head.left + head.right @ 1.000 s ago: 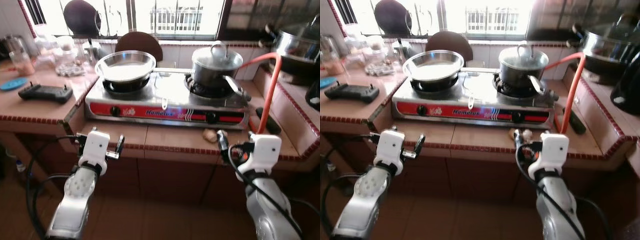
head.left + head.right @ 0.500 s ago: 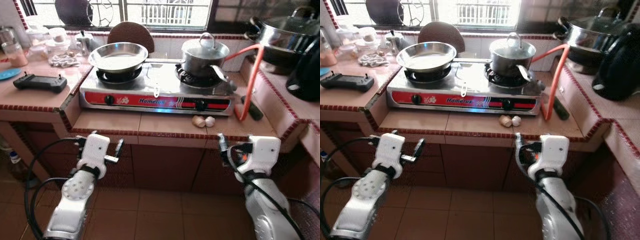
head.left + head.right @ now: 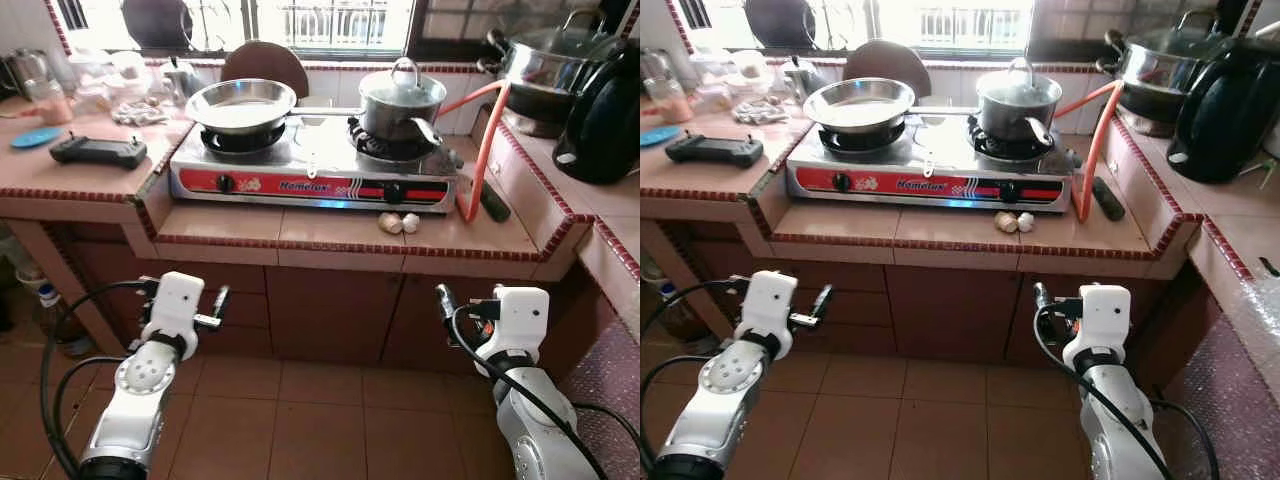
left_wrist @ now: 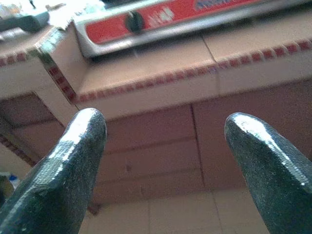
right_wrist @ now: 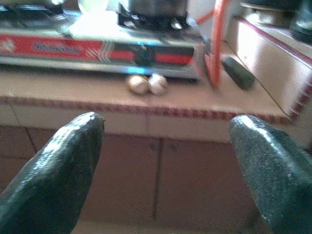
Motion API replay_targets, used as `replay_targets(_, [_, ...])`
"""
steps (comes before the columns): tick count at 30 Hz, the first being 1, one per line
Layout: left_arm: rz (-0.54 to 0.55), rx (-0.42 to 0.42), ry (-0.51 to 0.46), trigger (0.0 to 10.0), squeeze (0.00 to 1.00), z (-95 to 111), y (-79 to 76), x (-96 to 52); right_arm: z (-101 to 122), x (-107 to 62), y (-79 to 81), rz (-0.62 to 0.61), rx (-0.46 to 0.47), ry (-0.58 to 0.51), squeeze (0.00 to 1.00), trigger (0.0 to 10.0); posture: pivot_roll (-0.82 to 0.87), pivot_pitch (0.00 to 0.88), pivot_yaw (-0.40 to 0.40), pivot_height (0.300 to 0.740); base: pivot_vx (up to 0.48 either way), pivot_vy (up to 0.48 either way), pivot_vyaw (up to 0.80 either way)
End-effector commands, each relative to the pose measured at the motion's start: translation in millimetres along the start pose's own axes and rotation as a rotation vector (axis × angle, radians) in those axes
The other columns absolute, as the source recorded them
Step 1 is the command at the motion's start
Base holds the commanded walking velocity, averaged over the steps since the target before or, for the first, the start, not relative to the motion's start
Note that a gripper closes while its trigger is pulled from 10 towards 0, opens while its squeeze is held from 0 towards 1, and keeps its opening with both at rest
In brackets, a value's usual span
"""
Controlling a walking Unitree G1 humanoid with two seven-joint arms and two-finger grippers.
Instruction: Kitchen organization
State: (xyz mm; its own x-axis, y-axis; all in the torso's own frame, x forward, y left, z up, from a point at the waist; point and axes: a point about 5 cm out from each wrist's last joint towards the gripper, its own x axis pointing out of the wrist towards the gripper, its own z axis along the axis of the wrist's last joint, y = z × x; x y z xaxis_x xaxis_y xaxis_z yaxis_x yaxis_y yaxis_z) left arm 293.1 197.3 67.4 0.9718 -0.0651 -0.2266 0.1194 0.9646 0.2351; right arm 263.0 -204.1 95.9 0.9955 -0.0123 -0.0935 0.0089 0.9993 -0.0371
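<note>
Both pincers spread wide, holding nothing: left pincer (image 3: 214, 303), right pincer (image 3: 446, 305) moving in front of worktop (image 3: 330, 232) edge (standoff, I guess). Two garlic bulbs (image 3: 399, 222) sit just beside stove (image 3: 310, 180) front

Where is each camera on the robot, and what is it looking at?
Left eye view: head camera, looking down at the gas stove and counter; both silver arms show.
Right eye view: its twin, same scene, same arms.
Left wrist view: on the left arm, looking past the left gripper with its fingers apart, at the counter edge.
Right wrist view: on the right arm, looking past the right gripper with its fingers apart, at two garlic bulbs.
All four views share the stove.
</note>
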Motion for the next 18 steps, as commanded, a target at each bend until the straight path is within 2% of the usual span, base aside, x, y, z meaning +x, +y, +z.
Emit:
replay_targets(1, [-0.008,-0.003,0.008,10.0,0.0,-1,-2.6,5.1,-7,1.7,-6.1,-0.015,0.007,0.019,0.0,10.0,0.11,0.0,-0.021,0.74,0.0,0.0,0.0])
replay_targets(5, [-0.006,-0.085,0.119,10.0,0.0,-23,-11.9,14.2,-35,8.7,-12.7,-0.017,-0.004,0.11,0.0,10.0,0.1,0.0,-0.031,0.74,0.0,0.0,0.0])
replay_targets(7, [-0.004,-0.108,0.153,10.0,0.0,-30,-15.2,15.7,-44,10.3,-13.7,-0.016,0.001,0.141,0.0,10.0,0.1,0.0,-0.033,0.74,0.0,0.0,0.0])
replay_targets(8, [-0.01,-0.156,0.184,10.0,0.0,-36,-18.4,16.4,-52,11.2,-15.6,-0.019,0.009,0.167,0.0,10.0,0.1,0.0,-0.034,0.74,0.0,0.0,0.0])
replay_targets(9, [-0.01,-0.156,0.184,10.0,0.0,-36,-18.4,16.4,-52,11.2,-15.6,-0.019,0.009,0.167,0.0,10.0,0.1,0.0,-0.034,0.74,0.0,0.0,0.0])
replay_targets(10, [-0.031,-0.17,0.256,10.0,0.0,-51,-24.0,13.9,-73,8.9,-22.1,-0.055,0.043,0.258,0.0,10.0,0.1,0.0,-0.037,0.74,0.0,0.0,0.0])
replay_targets(12, [-0.044,-0.192,0.352,10.0,0.0,-70,-27.4,7.2,-94,2.6,-27.6,-0.089,0.078,0.352,0.0,10.0,0.1,0.0,-0.036,0.74,0.0,0.0,0.0])
replay_targets(14, [-0.044,-0.182,0.383,10.0,0.0,-77,-27.4,4.2,-101,-0.4,-29.5,-0.099,0.078,0.382,0.0,10.0,0.1,0.0,-0.037,0.74,0.0,0.0,0.0])
replay_targets(15, [-0.039,-0.176,0.435,10.0,0.0,-87,-27.5,-1.0,-110,-4.8,-31.1,-0.114,0.106,0.421,0.0,10.0,0.1,0.0,-0.037,0.74,0.0,0.0,0.0])
replay_targets(16, [-0.039,-0.176,0.435,10.0,0.0,-87,-27.5,-1.0,-110,-4.8,-31.1,-0.114,0.106,0.421,0.0,10.0,0.1,0.0,-0.037,0.74,0.0,0.0,0.0])
replay_targets(18, [-0.03,-0.182,0.5,10.0,0.0,-98,-28.3,-7.4,-122,-11.4,-32.4,-0.136,0.152,0.475,0.0,10.0,0.1,0.0,-0.036,0.74,0.0,0.0,0.0])
